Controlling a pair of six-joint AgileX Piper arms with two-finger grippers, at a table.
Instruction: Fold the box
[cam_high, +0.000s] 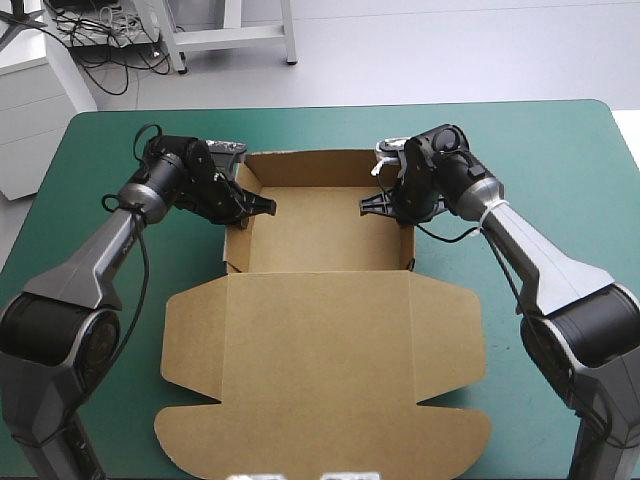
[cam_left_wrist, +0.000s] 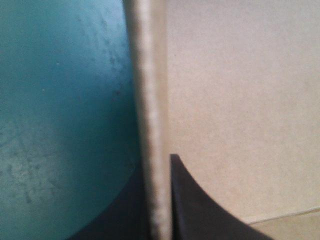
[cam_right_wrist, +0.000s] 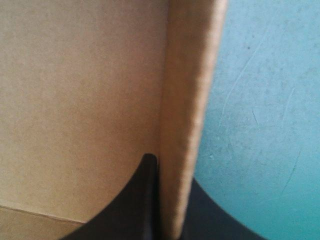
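- My left arm (cam_high: 100, 260) comes in from the lower left corner of the high view and reaches into the upper left of the frame. There the left gripper (cam_high: 262, 205) sits at the left wall of the box (cam_high: 320, 350).
- In the left wrist view I see its black fingers (cam_left_wrist: 200, 210) all but together, clamped on that upright brown wall. One finger is on the inner side and the other on the outer side, over the teal-green tabletop (cam_high: 560, 140). The wall's top edge runs straight ahead between them.
- The box fills the middle of the high view. An open tray with raised walls stands in the upper centre. The lid lies flat on the tabletop, spreading down toward the bottom edge of the frame, with rounded flaps out to either side.
- The right gripper (cam_high: 372, 205) is at the tray's right wall, just right of the upper centre, facing the left one across the tray.
- In the right wrist view its fingers are likewise nearly together, pinching the standing wall. One is inside against the brown board and the other outside above the tabletop.
- My right arm (cam_high: 545, 260) runs up to that wall from the lower right corner of the high view.
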